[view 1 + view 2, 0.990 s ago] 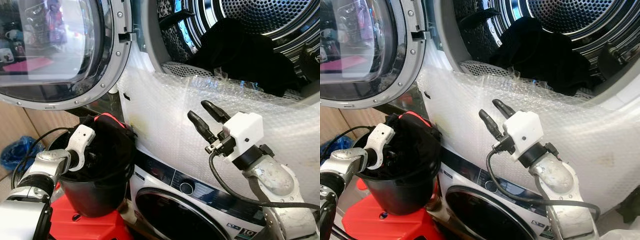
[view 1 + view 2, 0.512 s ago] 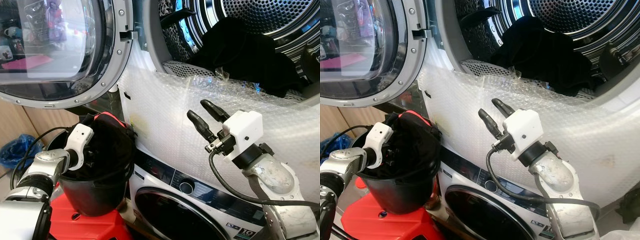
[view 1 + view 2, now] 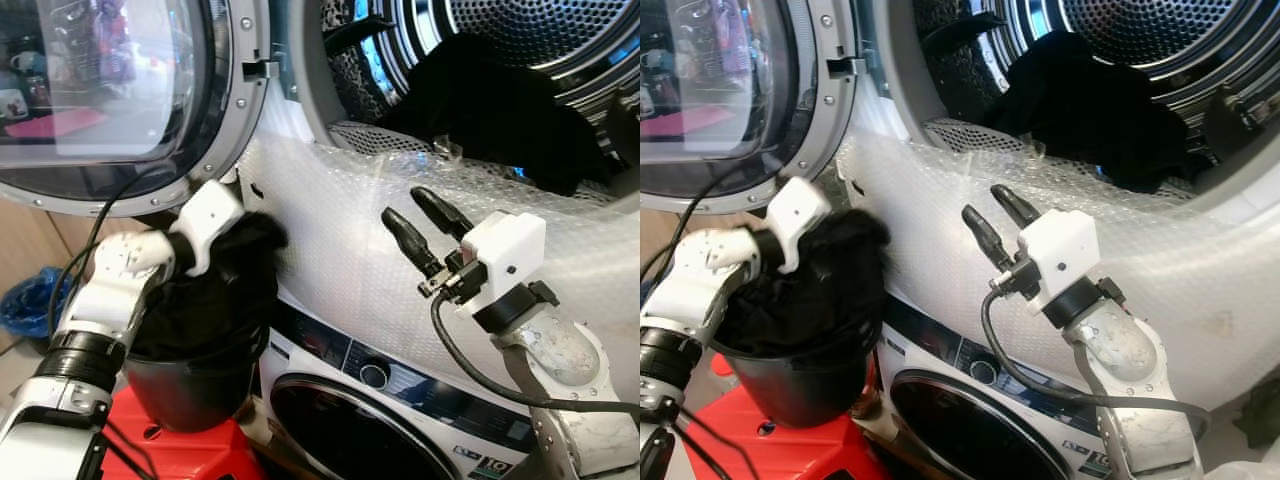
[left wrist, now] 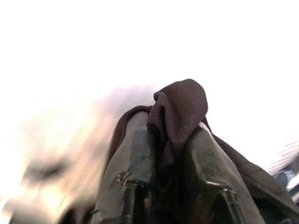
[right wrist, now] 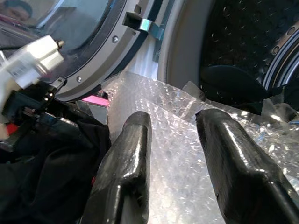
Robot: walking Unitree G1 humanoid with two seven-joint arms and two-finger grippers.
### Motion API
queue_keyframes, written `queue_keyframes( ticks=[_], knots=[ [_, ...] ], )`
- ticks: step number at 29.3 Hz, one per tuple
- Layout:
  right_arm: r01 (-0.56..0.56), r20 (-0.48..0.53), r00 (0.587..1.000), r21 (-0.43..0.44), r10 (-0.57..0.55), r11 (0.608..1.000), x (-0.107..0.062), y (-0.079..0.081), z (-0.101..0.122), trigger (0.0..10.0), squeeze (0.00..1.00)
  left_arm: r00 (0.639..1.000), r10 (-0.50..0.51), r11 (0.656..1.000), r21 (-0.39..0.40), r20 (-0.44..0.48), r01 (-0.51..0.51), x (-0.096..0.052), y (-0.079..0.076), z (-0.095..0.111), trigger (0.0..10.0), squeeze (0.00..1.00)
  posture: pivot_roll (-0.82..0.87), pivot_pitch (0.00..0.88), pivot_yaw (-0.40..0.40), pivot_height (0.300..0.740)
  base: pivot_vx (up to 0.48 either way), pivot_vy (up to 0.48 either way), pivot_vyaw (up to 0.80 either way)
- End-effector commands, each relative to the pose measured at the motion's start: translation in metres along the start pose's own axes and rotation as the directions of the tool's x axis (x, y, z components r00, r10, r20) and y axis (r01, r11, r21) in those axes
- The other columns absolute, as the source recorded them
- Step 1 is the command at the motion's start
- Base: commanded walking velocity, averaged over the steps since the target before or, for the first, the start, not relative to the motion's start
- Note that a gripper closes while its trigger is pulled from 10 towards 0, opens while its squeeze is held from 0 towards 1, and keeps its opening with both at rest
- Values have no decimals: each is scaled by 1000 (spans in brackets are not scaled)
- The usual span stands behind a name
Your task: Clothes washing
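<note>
Left gripper (image 3: 250, 232) pinched shut on a black garment (image 3: 215, 290), fabric bunched between its fingers (image 4: 135, 154); the cloth trails down into the black bucket (image 3: 190, 385). Drum opening (image 3: 480, 70) lies at about 2 o'clock from that claw, up and right, past the bubble wrap (image 3: 340, 230). Right gripper (image 3: 418, 222) nearer the drum, fingers parted, holding nothing. Left carries the load, so likely a lift over the sill.

Black garment (image 3: 225, 270) above a black bucket (image 3: 190, 385) on a red stool (image 3: 170, 450), lower left. Clear bubble wrap (image 3: 360, 260) with a dotted texture, centre. Perforated silver drum (image 3: 520, 25) holding black clothes (image 3: 490, 105), upper right. Grey door ring (image 3: 225, 120), upper left. White gripper housings with black fingers (image 3: 405, 235). Blue bag (image 3: 25, 305), left edge.
</note>
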State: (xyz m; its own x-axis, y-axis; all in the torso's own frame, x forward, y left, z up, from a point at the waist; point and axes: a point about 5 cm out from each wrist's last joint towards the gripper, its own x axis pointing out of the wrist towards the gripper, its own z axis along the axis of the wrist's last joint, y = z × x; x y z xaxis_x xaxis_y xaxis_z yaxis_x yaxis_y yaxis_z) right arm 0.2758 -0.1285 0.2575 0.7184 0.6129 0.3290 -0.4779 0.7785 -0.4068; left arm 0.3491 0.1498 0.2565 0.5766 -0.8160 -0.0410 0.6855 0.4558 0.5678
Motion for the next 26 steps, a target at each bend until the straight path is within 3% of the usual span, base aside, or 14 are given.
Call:
queue_keyframes(
  ticks=[1, 4, 7, 8, 14, 16, 17, 21, 23, 26],
  knots=[
    [-16, 39, 999, 6, 16, 1000, 4, -2, 7, 10000, 0, 990, -101, 989, 121, 98, 89, 13, -1, 39, 10000, 0, 117, 67, -43, 740, 0, 0, 0],
    [-78, 68, 995, 32, 76, 996, 4, 3, 11, 10000, 0, 973, -167, 959, 255, 159, 123, 28, 1, 75, 10000, 0, 118, 67, -43, 740, 0, 0, 0],
    [-143, 93, 986, 52, 138, 988, 2, 8, 15, 10000, 0, 963, -164, 940, 330, 214, 86, 35, 10, 100, 10000, 0, 116, 65, -40, 740, 0, 0, 0],
    [-143, 93, 986, 52, 138, 988, 2, 8, 15, 10000, 0, 963, -164, 940, 330, 214, 86, 35, 10, 100, 10000, 0, 116, 65, -40, 740, 0, 0, 0],
    [-273, 81, 960, 62, 267, 960, -8, 15, 14, 10000, 0, 921, -152, 861, 505, 360, -55, 48, 38, 175, 10000, 0, 117, 61, -41, 740, 0, 0, 0],
    [-302, 87, 951, 63, 296, 951, -8, 17, 15, 10000, 0, 920, -150, 844, 531, 363, -72, 51, 41, 183, 10000, 0, 117, 63, -40, 740, 0, 0, 0],
    [-345, 98, 936, 63, 338, 936, -6, 22, 17, 10000, 0, 917, -124, 816, 565, 380, -124, 55, 47, 195, 10000, 0, 116, 62, -40, 740, 0, 0, 0],
    [-393, 106, 916, 46, 387, 918, 4, 31, 18, 10000, 0, 916, -48, 780, 588, 399, -215, 61, 60, 212, 10000, 0, 114, 63, -35, 740, 0, 0, 0],
    [-382, 98, 921, 20, 378, 924, 18, 37, 16, 10000, 0, 948, -64, 756, 635, 311, -158, 65, 62, 206, 10000, 0, 106, 62, -20, 740, 0, 0, 0],
    [-380, 99, 921, 13, 377, 925, 17, 37, 16, 10000, 0, 952, -60, 783, 606, 301, -143, 66, 62, 200, 10000, 0, 107, 61, -20, 740, 0, 0, 0]
  ],
)
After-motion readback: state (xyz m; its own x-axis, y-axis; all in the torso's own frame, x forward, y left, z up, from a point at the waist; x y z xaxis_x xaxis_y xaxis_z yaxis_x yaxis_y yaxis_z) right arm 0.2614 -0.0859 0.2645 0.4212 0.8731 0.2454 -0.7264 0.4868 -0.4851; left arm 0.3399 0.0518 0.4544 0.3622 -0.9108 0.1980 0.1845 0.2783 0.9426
